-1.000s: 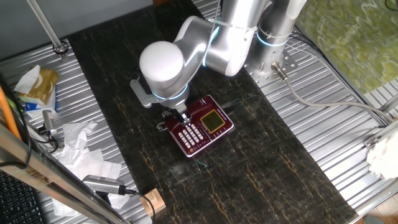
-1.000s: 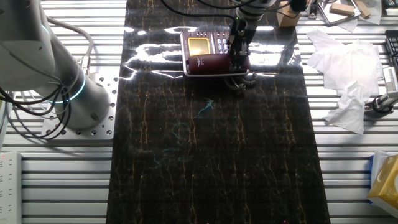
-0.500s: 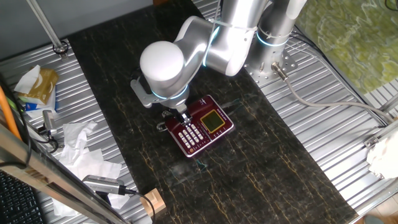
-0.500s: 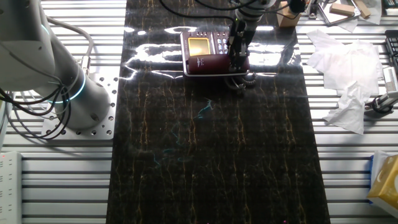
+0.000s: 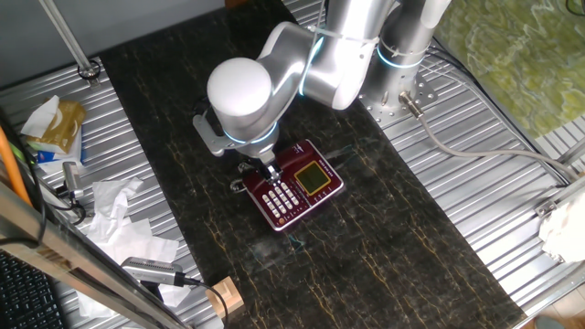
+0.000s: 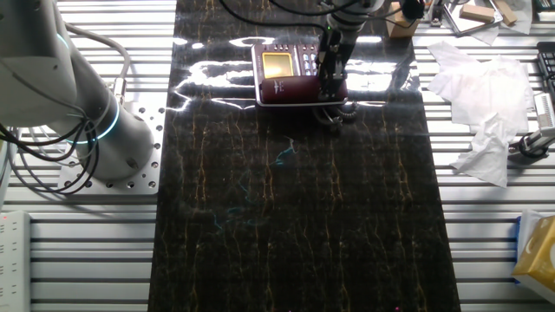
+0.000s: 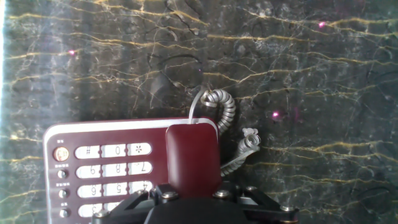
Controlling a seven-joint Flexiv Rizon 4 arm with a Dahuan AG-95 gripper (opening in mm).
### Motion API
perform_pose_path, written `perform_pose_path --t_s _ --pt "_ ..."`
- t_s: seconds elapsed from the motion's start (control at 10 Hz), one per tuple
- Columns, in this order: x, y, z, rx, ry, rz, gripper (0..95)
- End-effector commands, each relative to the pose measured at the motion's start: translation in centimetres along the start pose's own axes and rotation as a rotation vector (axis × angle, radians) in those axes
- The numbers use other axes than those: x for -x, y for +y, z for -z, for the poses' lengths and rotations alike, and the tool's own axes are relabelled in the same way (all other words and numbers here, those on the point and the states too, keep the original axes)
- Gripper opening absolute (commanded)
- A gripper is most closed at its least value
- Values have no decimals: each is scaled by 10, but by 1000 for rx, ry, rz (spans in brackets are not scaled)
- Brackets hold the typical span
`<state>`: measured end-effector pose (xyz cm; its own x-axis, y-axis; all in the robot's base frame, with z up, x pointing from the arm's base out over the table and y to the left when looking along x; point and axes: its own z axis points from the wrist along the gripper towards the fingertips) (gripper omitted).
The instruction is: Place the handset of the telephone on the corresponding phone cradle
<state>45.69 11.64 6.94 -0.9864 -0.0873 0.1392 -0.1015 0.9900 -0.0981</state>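
Note:
The dark red telephone [image 5: 311,183] with white keypad and yellow-green display lies on the dark marble mat; it also shows in the other fixed view [image 6: 282,65] and the hand view [image 7: 112,168]. The dark red handset [image 7: 193,155] lies along the phone's keypad-side edge, over the phone cradle, which it hides. My gripper [image 7: 193,196] straddles the handset from above, jaws tight against its sides; it shows in both fixed views [image 5: 265,169] [image 6: 332,74]. The grey curly cord [image 7: 227,109] coils on the mat just off the phone's end.
Crumpled white paper [image 5: 119,219] and a small wooden block [image 5: 224,294] lie by the mat's left edge. The arm's base [image 5: 398,91] stands behind the phone. More paper [image 6: 481,130] and a yellow box [image 6: 538,251] lie on the ribbed metal table.
The arm has not moved. The phone and handset have not moved.

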Motion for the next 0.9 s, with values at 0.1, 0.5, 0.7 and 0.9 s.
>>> perform_pose_path --t_s 0.1,0.5,0.7,0.9 --pt "0 0 0 11 -2 4 0" --pt "0 0 0 41 -7 10 380" --pt "0 0 0 44 -10 13 570" --pt "0 0 0 46 -13 17 570"
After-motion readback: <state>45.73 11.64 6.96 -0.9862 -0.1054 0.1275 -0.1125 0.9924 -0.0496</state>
